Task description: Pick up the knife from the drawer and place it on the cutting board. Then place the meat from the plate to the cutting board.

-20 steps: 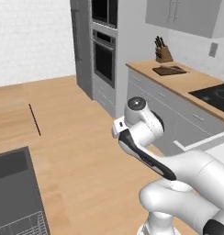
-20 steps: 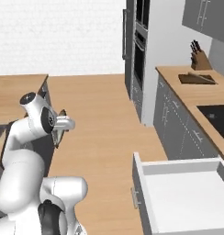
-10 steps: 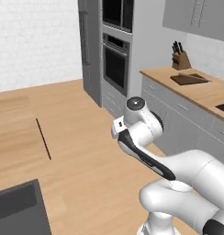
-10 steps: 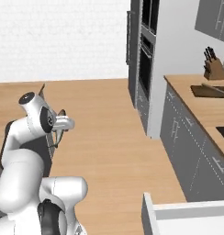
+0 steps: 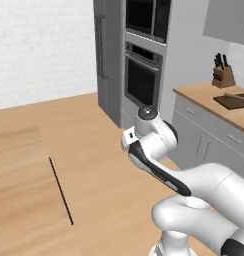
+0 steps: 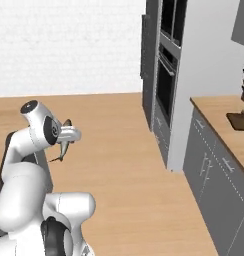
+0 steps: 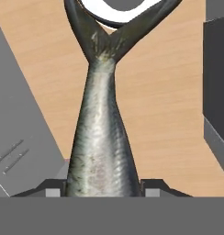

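The meat is a silver-grey fish [image 7: 101, 137] with a forked tail, and my gripper [image 7: 103, 190] is shut on its body, the tail pointing away from the hand. In the right base view the fish [image 6: 63, 148] hangs from the gripper [image 6: 66, 140] in front of the arm, high above the wooden floor. The dark brown cutting board [image 5: 234, 101] lies on the far counter at the right, also seen as the board [image 6: 240, 120]. I cannot make out the knife on it. The drawer and the plate are out of view.
A wooden knife block [image 5: 223, 75] stands behind the board. Grey cabinets [image 6: 217, 167] run under the counter. A tall oven stack [image 5: 143, 75] rises past the counter's end. A dark line [image 5: 60, 190] crosses the open wooden floor at the left.
The whole picture has shifted as the base drove and turned: the open drawer left the view, the oven stack and counter stand nearer. The arm keeps its pose with the fish.
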